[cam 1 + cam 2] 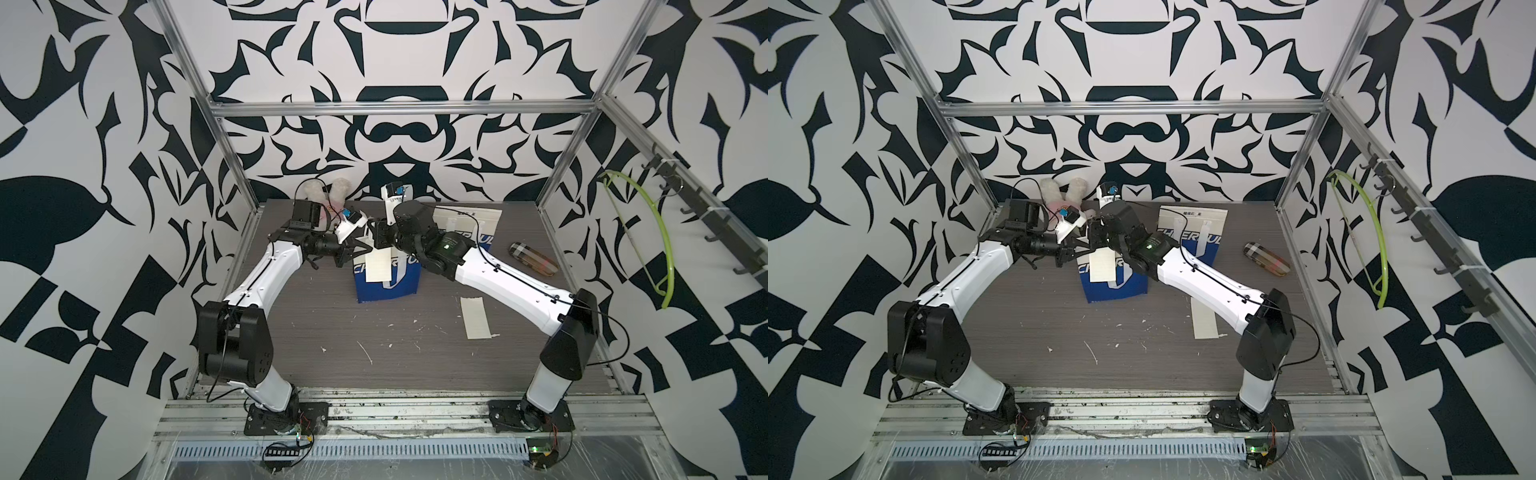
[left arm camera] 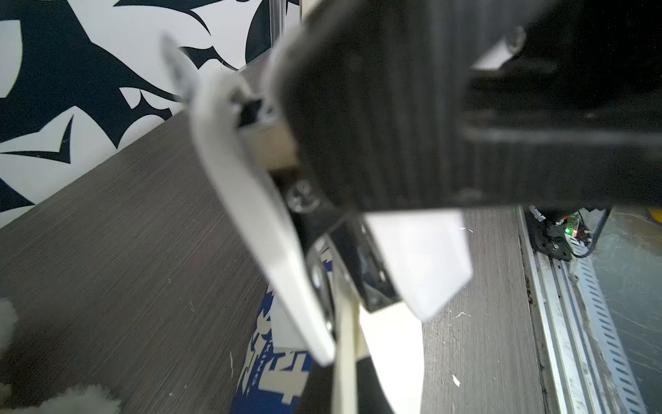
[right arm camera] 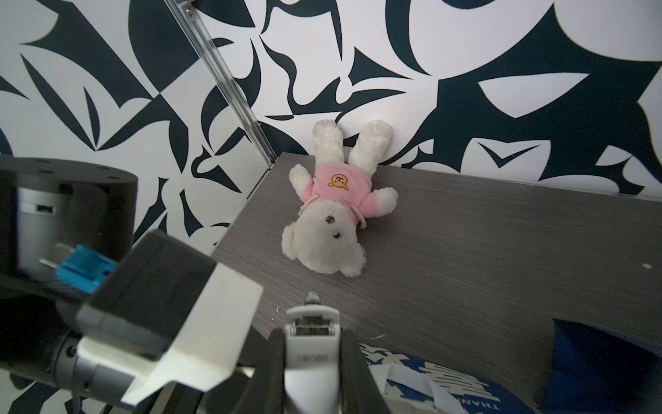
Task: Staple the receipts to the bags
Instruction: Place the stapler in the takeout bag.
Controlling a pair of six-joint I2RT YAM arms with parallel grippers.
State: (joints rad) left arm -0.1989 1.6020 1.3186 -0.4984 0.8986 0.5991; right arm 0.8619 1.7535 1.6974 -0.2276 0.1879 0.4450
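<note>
1. The near bag (image 1: 388,282) stands mid-desk (image 1: 316,332). One receipt (image 1: 380,266) hangs flat against its front face, long axis running down from the rim.
2. The left gripper (image 1: 368,248) is closed right down at that receipt's top edge, reaching in from the left (whether it actually pinches paper I cannot tell).
3. The right gripper (image 1: 381,237) is clamped on the white stapler (image 3: 311,344), its jaws parted only by the stapler's body, just beside the same rim and nearly tip to tip with the left.
4. The next move likely depends on the stapler's mouth straddling rim and paper together. The right arm would press while the left steadies.
5. The other receipt (image 1: 476,318) lies flat on the desk by the right arm, well apart from the far bag (image 1: 478,218).
</note>
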